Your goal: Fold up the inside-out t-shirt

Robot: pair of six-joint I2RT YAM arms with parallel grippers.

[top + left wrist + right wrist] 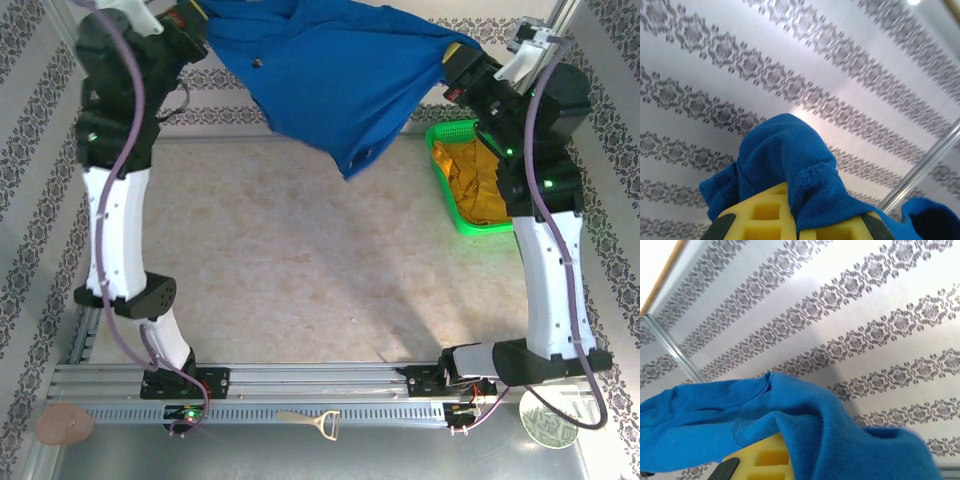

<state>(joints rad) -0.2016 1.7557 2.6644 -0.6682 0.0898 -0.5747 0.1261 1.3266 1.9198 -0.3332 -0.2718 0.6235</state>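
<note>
The left hand (797,220) is clamped together on a bunched fold of the t-shirt (330,70). In the left wrist view the royal-blue knit spills up over the hand's blocky yellow pads (765,215), and a stitched hem shows just above them. The left arm (115,190) stands tall, with white shells, black joints and a purple cable down its side.

The t-shirt hangs in the air between the 2 hands at the far side of the bench (300,260), lifted off its pale, mottled surface. The soft cloth sags in broad folds and tapers to a drooping point near the middle. A small white mark shows on the left part of the cloth.

At the near edge a Y-shaped peeler with a pale handle lies on the grey strip in front of the slotted rail.

The right hand (790,460) is likewise closed on the blue cloth, which drapes thickly over its yellow pad (765,460). Just beside the right arm (545,230) sits a bright green latticed plastic basket (445,185) holding a crumpled mustard-yellow garment (480,180).
</note>
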